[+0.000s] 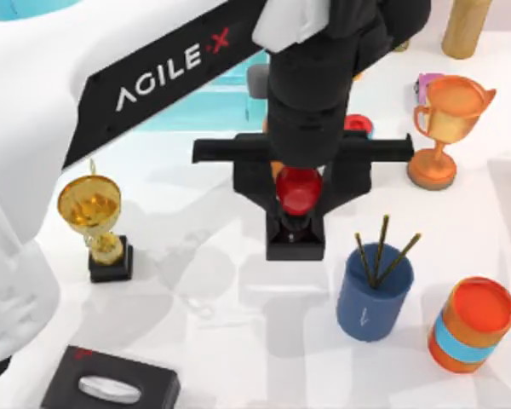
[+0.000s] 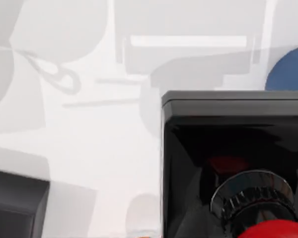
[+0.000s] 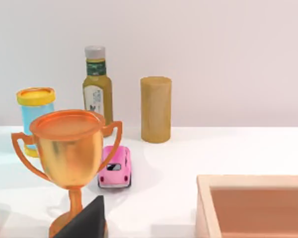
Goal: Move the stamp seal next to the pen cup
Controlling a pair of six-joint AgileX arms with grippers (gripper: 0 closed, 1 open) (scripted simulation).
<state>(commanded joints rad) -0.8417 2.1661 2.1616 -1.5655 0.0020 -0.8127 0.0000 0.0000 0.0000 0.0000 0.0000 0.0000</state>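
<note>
The stamp seal (image 1: 298,192) has a glossy red ball knob on a black neck and a black square base. It is near the middle of the table. My left gripper (image 1: 295,220) reaches in from the upper left and is shut on the stamp's neck, just under the knob. In the left wrist view the stamp's black base (image 2: 213,129) is close up. The pen cup (image 1: 375,294) is dark blue with three thin pens. It stands just right of the stamp and nearer the front, apart from it. An edge of the pen cup (image 2: 290,69) shows beyond the base.
A gold trophy (image 1: 98,213) stands at the left and a black tissue box (image 1: 111,383) at the front left. An orange cylinder (image 1: 473,324) is right of the cup. An orange trophy (image 1: 447,119), a pink toy car (image 3: 114,166), a bottle (image 3: 97,89), a wooden cylinder (image 3: 155,109) and a wooden box (image 3: 253,203) are at the right.
</note>
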